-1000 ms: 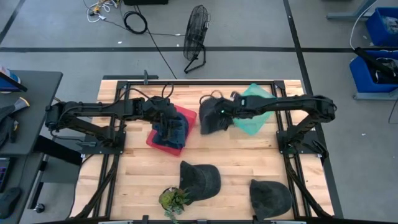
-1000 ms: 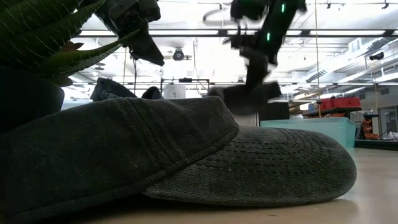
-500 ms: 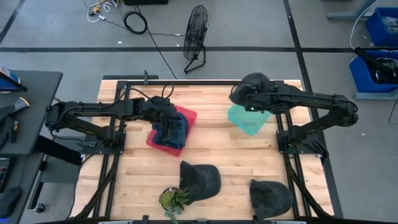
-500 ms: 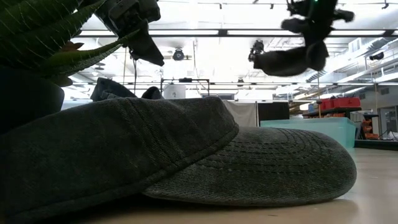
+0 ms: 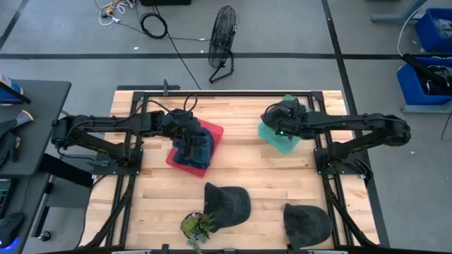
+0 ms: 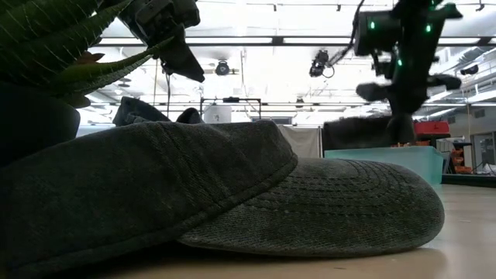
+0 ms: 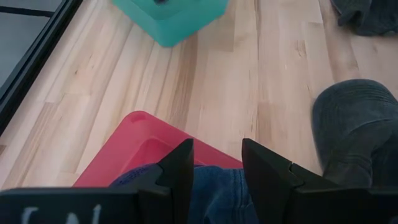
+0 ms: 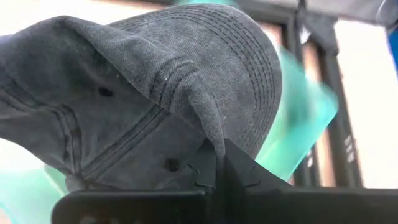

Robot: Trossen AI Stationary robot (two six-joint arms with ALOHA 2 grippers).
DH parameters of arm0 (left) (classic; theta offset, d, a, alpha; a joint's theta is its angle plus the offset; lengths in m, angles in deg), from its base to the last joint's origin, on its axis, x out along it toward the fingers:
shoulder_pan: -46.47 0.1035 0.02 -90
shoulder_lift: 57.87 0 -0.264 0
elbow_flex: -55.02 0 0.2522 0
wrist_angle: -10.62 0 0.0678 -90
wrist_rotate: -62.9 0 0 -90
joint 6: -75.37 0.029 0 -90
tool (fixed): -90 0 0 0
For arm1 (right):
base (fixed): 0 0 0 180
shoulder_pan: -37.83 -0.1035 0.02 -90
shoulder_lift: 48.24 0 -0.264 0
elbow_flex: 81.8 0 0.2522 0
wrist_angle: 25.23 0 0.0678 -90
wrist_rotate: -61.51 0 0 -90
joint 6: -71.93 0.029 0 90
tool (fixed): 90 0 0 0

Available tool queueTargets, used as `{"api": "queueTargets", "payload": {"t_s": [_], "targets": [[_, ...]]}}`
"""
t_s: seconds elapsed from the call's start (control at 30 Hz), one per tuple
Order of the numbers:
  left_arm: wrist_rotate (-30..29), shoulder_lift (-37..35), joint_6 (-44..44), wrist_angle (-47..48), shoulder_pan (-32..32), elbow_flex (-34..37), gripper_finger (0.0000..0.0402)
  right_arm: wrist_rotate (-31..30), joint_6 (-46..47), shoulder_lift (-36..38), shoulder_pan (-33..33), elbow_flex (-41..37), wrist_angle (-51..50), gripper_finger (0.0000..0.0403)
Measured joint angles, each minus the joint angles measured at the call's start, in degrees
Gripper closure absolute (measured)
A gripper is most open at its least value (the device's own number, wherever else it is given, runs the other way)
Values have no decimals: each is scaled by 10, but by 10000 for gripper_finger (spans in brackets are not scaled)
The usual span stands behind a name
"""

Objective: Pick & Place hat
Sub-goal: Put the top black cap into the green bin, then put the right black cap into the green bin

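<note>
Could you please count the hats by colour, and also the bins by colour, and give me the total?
Dark grey hats: 3, one held by the right gripper over the teal bin, two on the table
Blue denim hat: 1
Red bin: 1
Teal bin: 1
Total: 6

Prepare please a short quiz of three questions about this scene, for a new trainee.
1. True or false: the right gripper holds a grey hat over the teal bin.
2. How many grey hats lie free on the table's near edge?
3. What does the left gripper hover over? A) red bin with blue cloth B) plant C) fan

Key: 1 true; 2 two; 3 A.
</note>
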Motion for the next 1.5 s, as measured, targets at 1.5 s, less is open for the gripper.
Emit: {"api": "queueTargets", "payload": {"t_s": [1.5], "targets": [[0, 0, -1, 0, 0, 0, 262, 552, -78, -4, -128, 252, -280, 262]]}}
